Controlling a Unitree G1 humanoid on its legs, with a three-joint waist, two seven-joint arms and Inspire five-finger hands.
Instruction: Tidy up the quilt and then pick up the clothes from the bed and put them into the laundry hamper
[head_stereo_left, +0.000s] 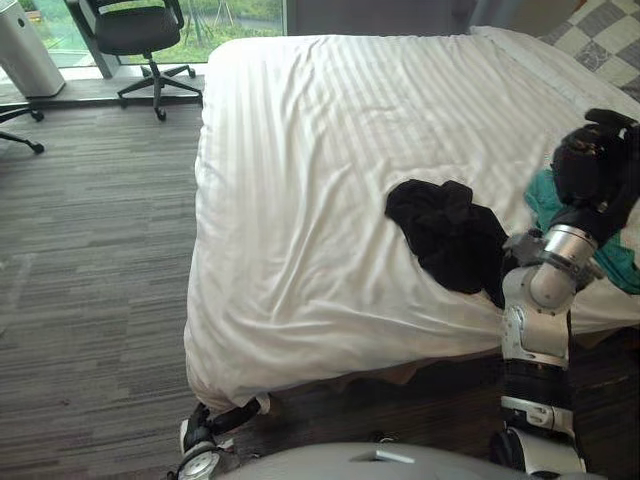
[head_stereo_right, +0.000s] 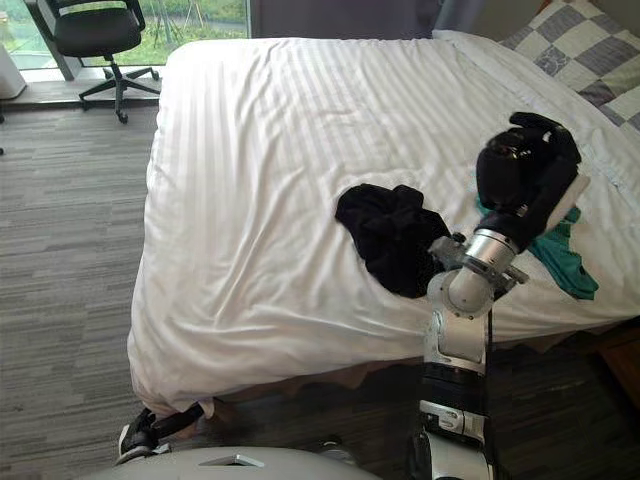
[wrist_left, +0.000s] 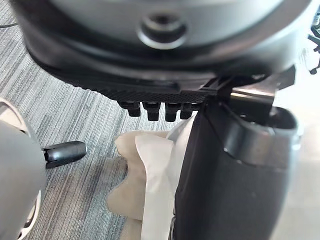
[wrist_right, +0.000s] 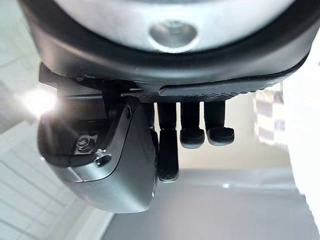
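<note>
A white striped quilt (head_stereo_left: 330, 150) lies spread over the bed, with creases toward its near edge. On it, a crumpled black garment (head_stereo_left: 450, 235) rests near the right front. A teal garment (head_stereo_right: 560, 255) lies at the right edge, partly behind my right arm. My right hand (head_stereo_right: 525, 165) is raised above the quilt between the two garments; its fingers (wrist_right: 192, 125) are curled and hold nothing. My left hand (head_stereo_left: 200, 440) hangs low by the bed's near left corner, above the floor, its fingers (wrist_left: 155, 111) relaxed and holding nothing.
A black office chair (head_stereo_left: 140, 40) and a white cylinder (head_stereo_left: 25, 50) stand by the window at the far left. A chequered pillow (head_stereo_right: 580, 50) lies at the bed's far right. Grey carpet (head_stereo_left: 90, 280) runs along the bed's left side. A beige bed skirt (wrist_left: 130, 185) hangs at the corner.
</note>
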